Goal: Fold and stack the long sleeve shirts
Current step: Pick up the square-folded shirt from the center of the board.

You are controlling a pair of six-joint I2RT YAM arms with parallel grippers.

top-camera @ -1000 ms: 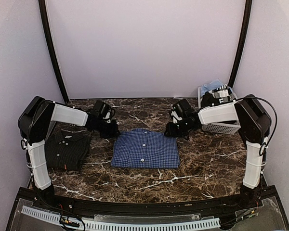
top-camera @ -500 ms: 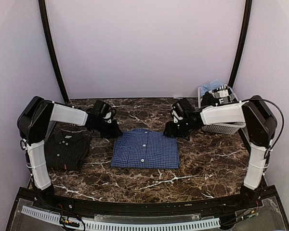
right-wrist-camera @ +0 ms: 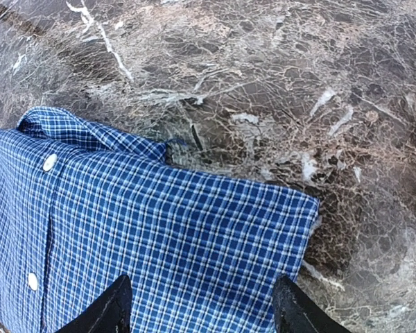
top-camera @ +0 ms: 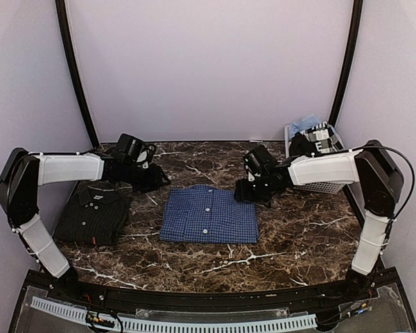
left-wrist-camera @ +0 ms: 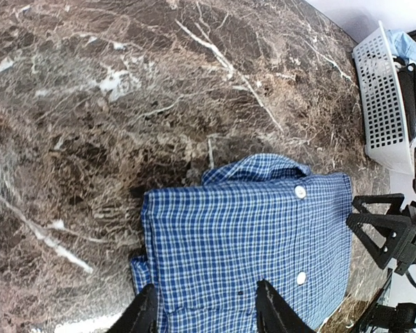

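One white basket (top-camera: 322, 184) holds pale-blue cloth (top-camera: 305, 125); the blue shirt (top-camera: 208, 215) lies outside.

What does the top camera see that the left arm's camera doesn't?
Only the top view shows the black shirt, lying folded to the left of the blue shirt. Only the left wrist view shows, close up, the layered folds at a corner of the blue shirt. Both show the blue shirt, the white basket and the marble table.

I find nothing readable here; the small orange tag (top-camera: 95, 241) on the dark shirt (top-camera: 97, 215) is too tiny to make out
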